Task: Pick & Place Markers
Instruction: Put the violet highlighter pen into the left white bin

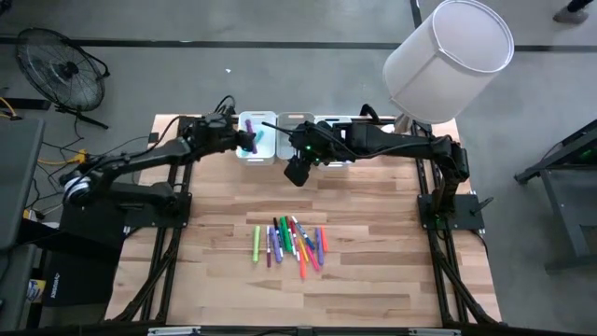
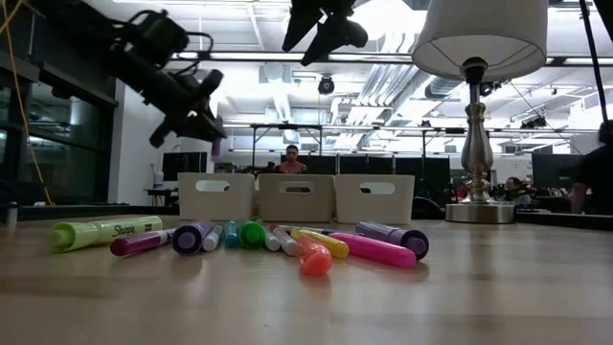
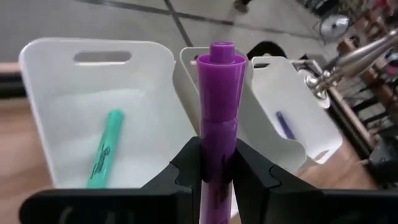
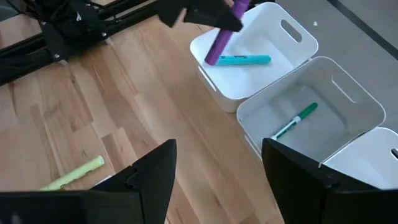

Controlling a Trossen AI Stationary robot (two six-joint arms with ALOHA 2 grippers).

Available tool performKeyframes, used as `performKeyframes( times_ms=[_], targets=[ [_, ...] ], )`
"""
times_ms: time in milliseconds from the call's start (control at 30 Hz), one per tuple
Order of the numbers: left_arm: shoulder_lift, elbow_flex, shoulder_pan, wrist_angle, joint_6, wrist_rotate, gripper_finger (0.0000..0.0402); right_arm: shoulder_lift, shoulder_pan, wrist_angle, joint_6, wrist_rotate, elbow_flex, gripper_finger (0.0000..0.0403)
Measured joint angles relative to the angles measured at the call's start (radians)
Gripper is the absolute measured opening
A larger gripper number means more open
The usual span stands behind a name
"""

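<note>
My left gripper [image 1: 247,140] is shut on a purple marker [image 3: 219,112] above the left white bin [image 1: 256,154]; a teal marker [image 3: 106,149] lies on that bin's floor. My right gripper [image 4: 217,180] is open and hovers over the table in front of the middle bin [image 4: 348,118], which holds a green marker [image 4: 297,121]. The right bin [image 3: 292,106] holds a thin purple marker [image 3: 284,124]. Several more markers [image 1: 289,245] lie side by side on the table nearer the front. My left gripper pinches the purple marker by its barrel [image 3: 214,158] between the two fingers [image 3: 186,165]. The marker runs across the fingers, and its capped end [image 3: 221,62] sticks out above the fingertips. It is lifted clear and slants down over the left bin [image 4: 221,40].
Three white bins stand in a row at the table's far edge. A lamp with a white shade [image 1: 448,51] stands at the far right corner. A yellow-green highlighter [image 2: 105,232] lies at the left end of the marker row. A person [image 2: 291,158] sits beyond the table.
</note>
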Motion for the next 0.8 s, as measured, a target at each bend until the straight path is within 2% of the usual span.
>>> performKeyframes(
  times_ms=[300, 500, 667, 800],
  targets=[
    [0.255, 0.308, 0.017, -0.42, 0.11, -0.006, 0.0055, 0.0, 0.005, -0.008, 0.003, 0.013, 0.0, 0.0222],
    [0.379, 0.453, 0.049, -0.515, 0.146, 0.007, 0.0057, 0.0, 0.018, -0.038, 0.003, 0.049, 0.0, 0.0222],
    [0.465, 0.545, 0.055, -0.587, 0.157, 0.007, 0.0096, 0.0, 0.029, -0.055, 0.014, 0.053, -0.007, 0.0222],
    [0.488, 0.571, 0.052, -0.613, 0.162, 0.018, 0.0117, 0.0, 0.041, -0.055, 0.03, 0.056, -0.042, 0.0223]
  ],
)
